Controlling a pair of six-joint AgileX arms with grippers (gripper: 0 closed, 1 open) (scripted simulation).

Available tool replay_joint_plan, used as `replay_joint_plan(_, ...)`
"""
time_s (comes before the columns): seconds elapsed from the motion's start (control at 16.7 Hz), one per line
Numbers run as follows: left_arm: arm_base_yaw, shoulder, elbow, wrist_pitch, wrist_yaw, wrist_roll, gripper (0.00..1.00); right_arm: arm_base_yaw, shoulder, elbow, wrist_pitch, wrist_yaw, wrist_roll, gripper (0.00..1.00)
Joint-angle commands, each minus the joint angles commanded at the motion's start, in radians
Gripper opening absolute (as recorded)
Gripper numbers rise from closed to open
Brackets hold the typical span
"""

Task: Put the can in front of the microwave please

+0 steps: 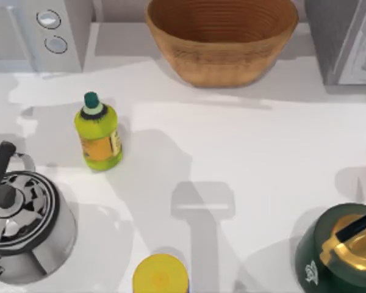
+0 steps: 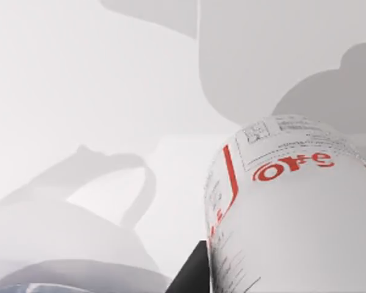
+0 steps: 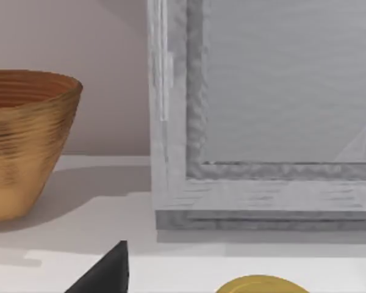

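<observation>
White red-labelled can (image 2: 293,213) | pinched by left end effector (image 2: 198,271), above table (image 2: 79,91) | right end effector (image 3: 104,274): cannot tell

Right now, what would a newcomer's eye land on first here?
The wicker basket at the table's back centre, then the green-yellow bottle standing left of centre, near the microwave. In the left wrist view the can looms close, white with red lettering.

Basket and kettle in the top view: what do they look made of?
The basket looks like woven wicker or rattan, matte tan, with fine ridged bands around its wall. The kettle at the table's left looks like polished metal, probably steel, judging by its mirror-like reflections; its handle and knob are dark, possibly plastic.
</observation>
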State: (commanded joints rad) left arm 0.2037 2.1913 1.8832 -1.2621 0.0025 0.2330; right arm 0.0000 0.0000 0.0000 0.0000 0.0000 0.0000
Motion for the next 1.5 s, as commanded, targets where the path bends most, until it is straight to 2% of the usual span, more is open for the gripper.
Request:
replay_joint_plan(0.6, 0.000, 0.000, 0.000, 0.000, 0.000, 0.000, 0.98, 0.000, 0.000, 0.000, 0.000, 0.000, 0.000, 1.00)
replay_joint_plan(1.2, -0.001, 0.002, 0.004, -0.004, 0.000, 0.001, 1.00, 0.000, 0.000, 0.000, 0.000, 0.000, 0.000, 1.00)
replay_joint_plan(1.5, -0.001, 0.006, 0.134, -0.131, 0.000, -0.001, 1.00, 0.000, 0.000, 0.000, 0.000, 0.000, 0.000, 1.00)
